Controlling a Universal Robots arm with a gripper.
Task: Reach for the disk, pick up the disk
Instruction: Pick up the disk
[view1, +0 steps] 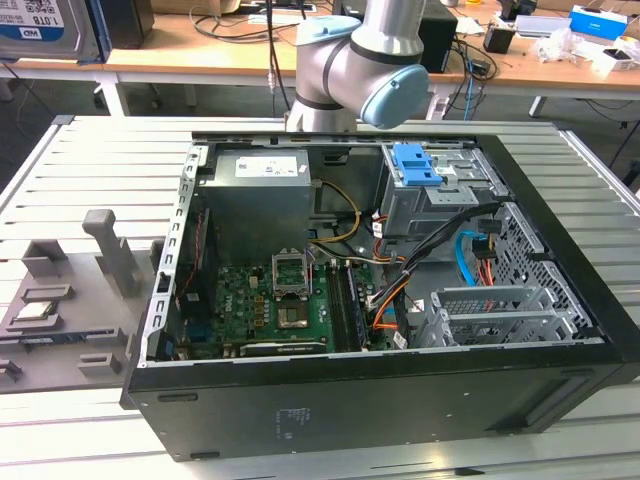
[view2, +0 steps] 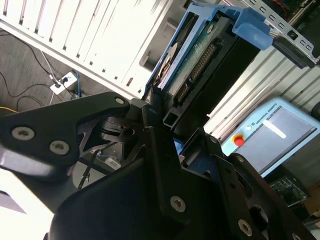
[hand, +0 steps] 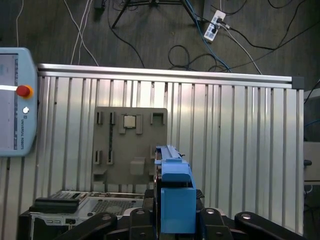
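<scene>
We see the slatted metal worktop carrying the open computer case, with the arm raised behind the case in the exterior view. Beside the case lies a grey holder plate. The disk is not on the worktop. It sits in the end effector, which we judge to be clamped on it, with the jaws pressing on its two broad faces. Its long axis runs straight out from the wrist, and the blue bracket edges it, seen end-on in the first wrist view. The disk hangs above the plate, well apart from the small processor chip.
</scene>
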